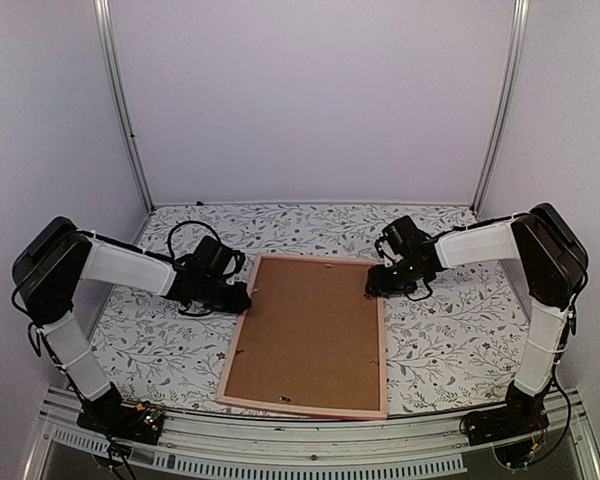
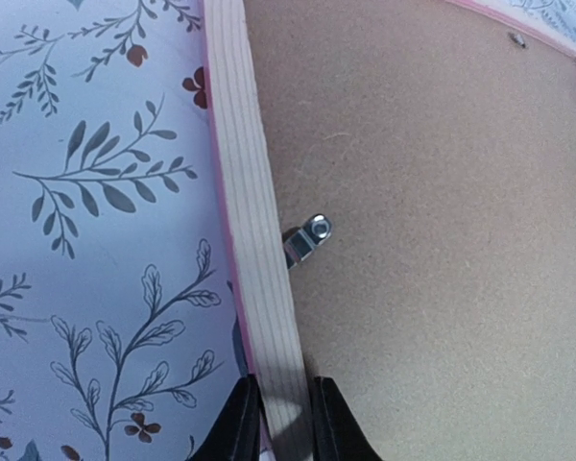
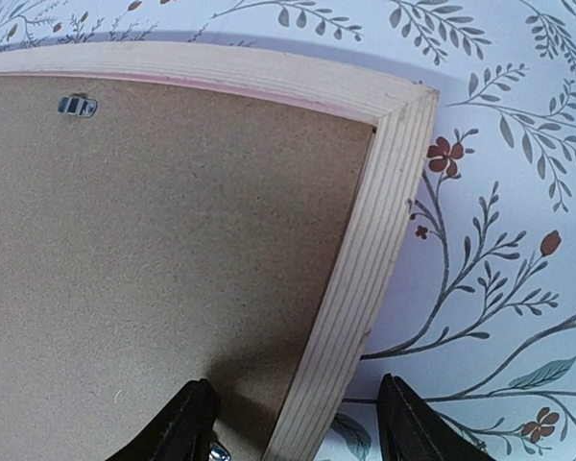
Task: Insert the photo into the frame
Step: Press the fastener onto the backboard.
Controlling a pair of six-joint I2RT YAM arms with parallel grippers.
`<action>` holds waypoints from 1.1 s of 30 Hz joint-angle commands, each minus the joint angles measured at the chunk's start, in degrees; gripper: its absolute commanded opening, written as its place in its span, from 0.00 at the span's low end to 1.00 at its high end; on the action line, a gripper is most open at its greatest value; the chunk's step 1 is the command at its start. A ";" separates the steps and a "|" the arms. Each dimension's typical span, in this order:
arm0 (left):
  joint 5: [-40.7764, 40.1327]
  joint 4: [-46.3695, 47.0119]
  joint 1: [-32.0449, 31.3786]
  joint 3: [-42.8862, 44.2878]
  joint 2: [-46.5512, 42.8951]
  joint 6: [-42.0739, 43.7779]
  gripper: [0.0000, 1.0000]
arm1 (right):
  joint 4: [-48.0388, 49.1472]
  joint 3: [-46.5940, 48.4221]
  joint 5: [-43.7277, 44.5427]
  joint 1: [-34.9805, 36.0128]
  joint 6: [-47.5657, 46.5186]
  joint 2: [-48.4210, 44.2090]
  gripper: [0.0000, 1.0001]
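Observation:
The frame (image 1: 238, 335) lies back side up on the floral tablecloth, its pale wood rails around a brown backing board (image 1: 310, 335). The photo is hidden. My left gripper (image 1: 248, 295) is at the frame's left rail near the far corner. In the left wrist view it (image 2: 278, 403) is shut on that rail (image 2: 254, 221), one finger on each side. My right gripper (image 1: 372, 287) hovers at the far right corner. It (image 3: 298, 408) stands open astride the right rail (image 3: 370, 250), one finger over the board and one over the cloth, with a gap on both sides.
Small metal tabs (image 2: 309, 235) (image 3: 77, 106) stick out from the rails over the backing board (image 2: 432, 240). The floral tablecloth (image 1: 460, 330) spreads around the frame. White walls and metal posts (image 1: 125, 110) close in the back and sides.

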 commanded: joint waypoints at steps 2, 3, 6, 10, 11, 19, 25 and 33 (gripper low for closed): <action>-0.15 -1.69 -1.98 1.47 -2.09 0.07 0.17 | -7.68 -1.50 1.80 1.57 -0.89 1.18 0.63; -0.35 -1.82 -2.08 1.59 -2.10 0.02 0.17 | -7.88 -1.73 1.77 1.57 -0.81 0.74 0.63; -0.77 -2.14 -2.32 1.91 -2.09 0.02 0.17 | -8.07 -2.23 1.68 1.64 -0.62 -0.18 0.65; -1.45 -2.62 -2.31 2.04 -2.26 0.11 0.17 | -8.61 -3.30 1.81 1.74 -0.44 -0.92 0.65; -1.49 -2.70 -2.31 1.98 -2.39 0.12 0.17 | -8.49 -3.62 1.70 1.76 -0.50 -1.21 0.65; -3.37 -3.13 -2.35 2.04 -2.61 -0.50 0.16 | -9.10 -5.78 1.38 2.24 -0.39 -3.06 0.78; -4.72 -3.47 -2.31 1.61 -3.06 -0.64 0.15 | -9.35 -6.98 1.32 2.32 -0.61 -3.91 0.78; -4.98 -3.70 -2.31 1.52 -3.47 -0.86 0.15 | -10.15 -8.76 1.79 2.36 -0.52 -6.09 0.76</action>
